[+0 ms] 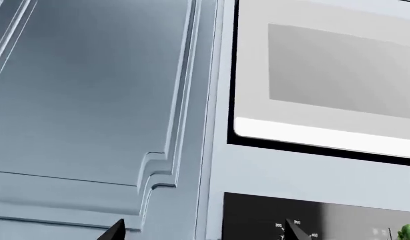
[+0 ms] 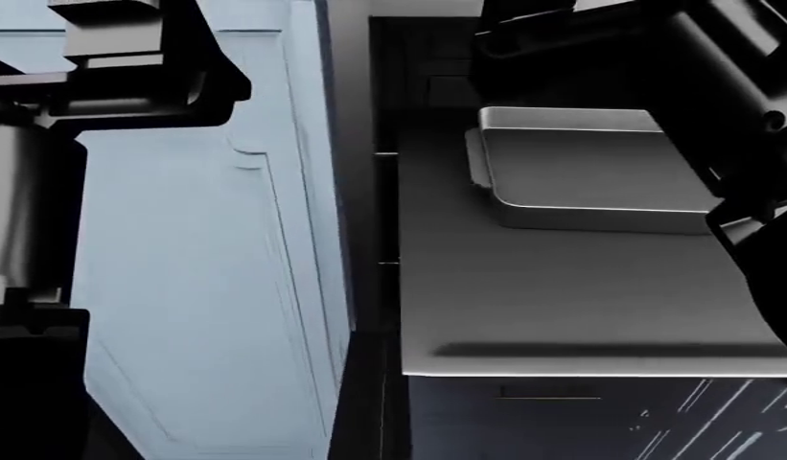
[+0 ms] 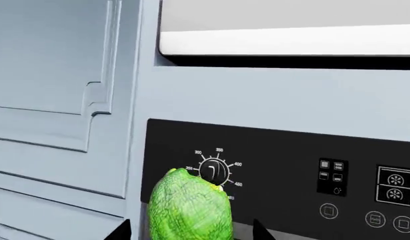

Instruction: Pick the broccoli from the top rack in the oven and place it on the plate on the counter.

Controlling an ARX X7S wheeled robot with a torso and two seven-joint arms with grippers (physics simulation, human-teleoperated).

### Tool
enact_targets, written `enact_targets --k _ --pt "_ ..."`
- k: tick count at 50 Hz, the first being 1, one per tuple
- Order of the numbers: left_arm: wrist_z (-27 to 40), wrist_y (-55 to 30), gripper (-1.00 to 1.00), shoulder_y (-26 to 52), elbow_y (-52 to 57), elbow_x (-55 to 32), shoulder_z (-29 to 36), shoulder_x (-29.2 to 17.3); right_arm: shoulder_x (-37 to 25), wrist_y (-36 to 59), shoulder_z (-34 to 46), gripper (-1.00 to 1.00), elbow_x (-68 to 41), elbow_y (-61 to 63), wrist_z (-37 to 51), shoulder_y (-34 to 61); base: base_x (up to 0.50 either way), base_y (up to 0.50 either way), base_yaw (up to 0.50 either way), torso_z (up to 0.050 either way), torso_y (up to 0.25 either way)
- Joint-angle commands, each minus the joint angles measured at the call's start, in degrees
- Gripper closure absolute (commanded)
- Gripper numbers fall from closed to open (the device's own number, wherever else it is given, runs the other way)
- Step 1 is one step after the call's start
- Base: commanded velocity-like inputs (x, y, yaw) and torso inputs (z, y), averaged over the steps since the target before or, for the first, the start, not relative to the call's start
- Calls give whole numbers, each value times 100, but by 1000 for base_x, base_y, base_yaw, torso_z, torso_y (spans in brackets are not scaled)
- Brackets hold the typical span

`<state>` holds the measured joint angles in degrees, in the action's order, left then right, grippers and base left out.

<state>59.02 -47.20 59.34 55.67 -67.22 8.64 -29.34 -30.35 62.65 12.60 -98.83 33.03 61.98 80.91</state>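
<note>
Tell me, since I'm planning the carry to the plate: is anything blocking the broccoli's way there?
Cannot say: the plate appears in no view. The broccoli sits between the right gripper fingertips, in front of the oven's control panel. In the head view the rack and a grey tray show below.

You see only the upper part of the bright green bumpy broccoli [image 3: 190, 207] between your right gripper's dark fingertips [image 3: 259, 231]; the frame edge cuts its base and the grip. Beyond that hand, the black oven's control panel [image 3: 311, 172] carries icons too small to read.
</note>
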Motion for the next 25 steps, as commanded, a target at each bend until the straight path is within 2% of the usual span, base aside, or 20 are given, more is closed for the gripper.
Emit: enact_targets --k 1,25 --pt "12 51 -100 -19 5 15 32 -13 -23 6 2 100 129 19 -101 -4 -1 500 0 0 0" --pt "126 74 -100 121 -7 -135 80 -79 -46 -87 99 100 38 18 -49 75 -1 500 0 0 1"
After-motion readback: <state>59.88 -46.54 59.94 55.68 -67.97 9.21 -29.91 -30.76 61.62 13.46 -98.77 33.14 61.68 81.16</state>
